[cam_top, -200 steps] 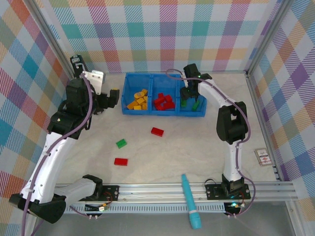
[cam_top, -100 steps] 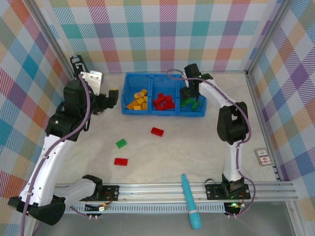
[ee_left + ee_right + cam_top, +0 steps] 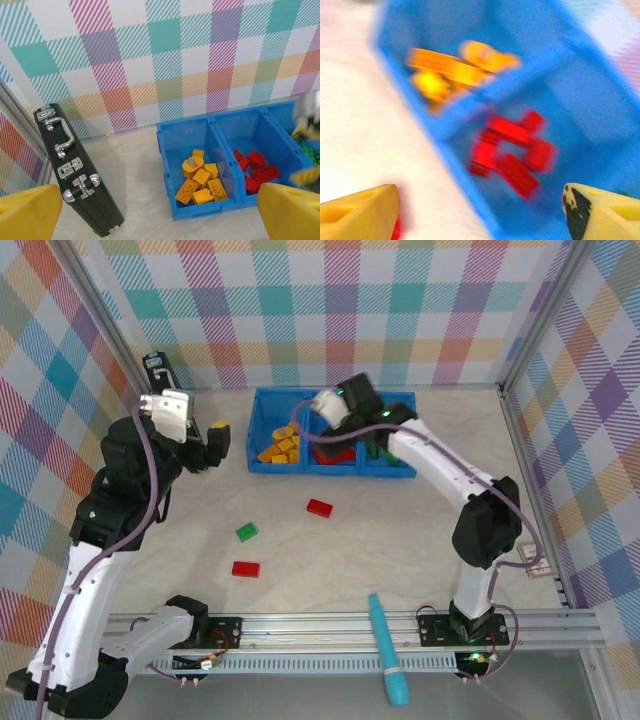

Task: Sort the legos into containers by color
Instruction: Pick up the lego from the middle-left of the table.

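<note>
One long blue tray (image 3: pixel 330 469) with three compartments sits at upper centre, holding orange-yellow legos (image 3: pixel 281 446) on the left, red legos (image 3: pixel 257 172) in the middle and green legos (image 3: pixel 313 153) on the right. Three studded bricks lie loose below it: upper red brick (image 3: pixel 320 507), lower red brick (image 3: pixel 246 568), green brick (image 3: pixel 246 532). The left gripper (image 3: pixel 220 438) and right gripper (image 3: pixel 480 207) both have their fingers spread and empty.

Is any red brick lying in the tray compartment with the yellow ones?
No: that compartment holds yellow bricks alone; the red bricks lie in the one beside it.

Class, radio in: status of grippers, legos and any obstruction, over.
Left gripper open, empty. Right gripper open, empty, above tray. Two red legos, one green lego loose on table. Nothing blocking them.
</note>
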Controlling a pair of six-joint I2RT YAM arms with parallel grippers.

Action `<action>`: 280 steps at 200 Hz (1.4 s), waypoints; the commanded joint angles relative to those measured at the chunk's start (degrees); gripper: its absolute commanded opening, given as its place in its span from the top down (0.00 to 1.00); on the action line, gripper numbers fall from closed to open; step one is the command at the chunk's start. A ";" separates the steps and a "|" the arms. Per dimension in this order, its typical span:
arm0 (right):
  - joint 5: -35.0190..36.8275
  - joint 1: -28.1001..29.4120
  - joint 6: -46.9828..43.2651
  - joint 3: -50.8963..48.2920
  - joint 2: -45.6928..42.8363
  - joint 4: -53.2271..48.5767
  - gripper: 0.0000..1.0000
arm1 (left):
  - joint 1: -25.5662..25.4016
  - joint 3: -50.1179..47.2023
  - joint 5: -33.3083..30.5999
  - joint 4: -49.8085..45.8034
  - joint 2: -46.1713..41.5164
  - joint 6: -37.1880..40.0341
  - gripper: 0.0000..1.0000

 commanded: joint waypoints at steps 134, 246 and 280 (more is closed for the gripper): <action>-31.05 19.71 -43.10 9.56 20.63 2.42 0.02 | 0.57 0.45 -0.62 0.80 -4.69 0.46 0.00; -23.05 22.00 -42.11 10.66 29.75 6.15 0.16 | 0.57 0.60 -0.07 0.94 -4.66 0.44 0.00; -18.85 21.96 -42.01 11.71 31.78 6.19 0.17 | 0.57 0.21 0.34 1.13 -4.65 0.24 0.00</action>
